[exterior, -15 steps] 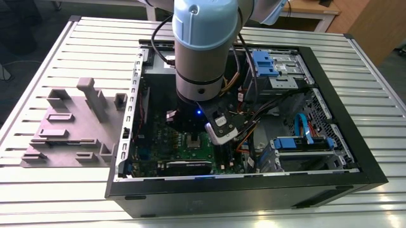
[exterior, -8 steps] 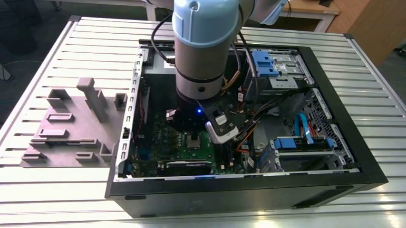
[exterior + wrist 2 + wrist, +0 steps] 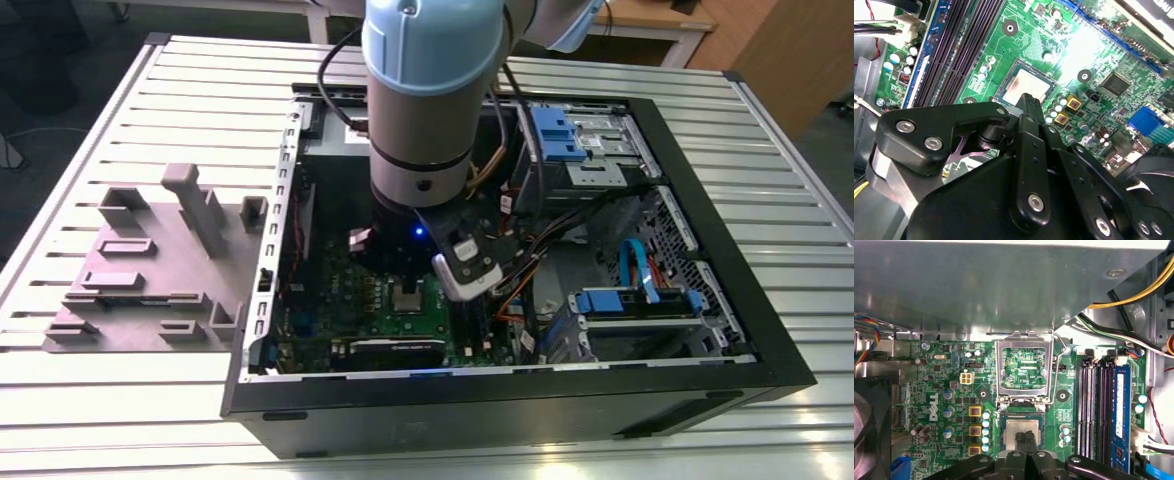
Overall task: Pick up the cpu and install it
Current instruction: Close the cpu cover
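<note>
The cpu (image 3: 1012,427) is a silvery square lying flat in the socket of the green motherboard (image 3: 939,390), inside the open computer case. My gripper (image 3: 1025,437) hangs just over the cpu's middle, its two black fingertips pressed together and nothing between them. In the second wrist view the gripper (image 3: 1029,100) tip sits at the edge of the cpu (image 3: 1026,82). The exterior view has the cpu (image 3: 407,298) just below the arm's wrist. The hinged metal socket frame (image 3: 1001,371) stands swung up and open beside the cpu, its wire lever (image 3: 1056,371) raised.
Memory slots (image 3: 1094,410) run alongside the socket. Cable bundles (image 3: 1134,295) and drive bays (image 3: 574,135) crowd the case on the exterior view's right. The case's black wall (image 3: 721,250) rings the work area. A grey plastic tray (image 3: 147,270) with raised blocks lies outside on the slatted table.
</note>
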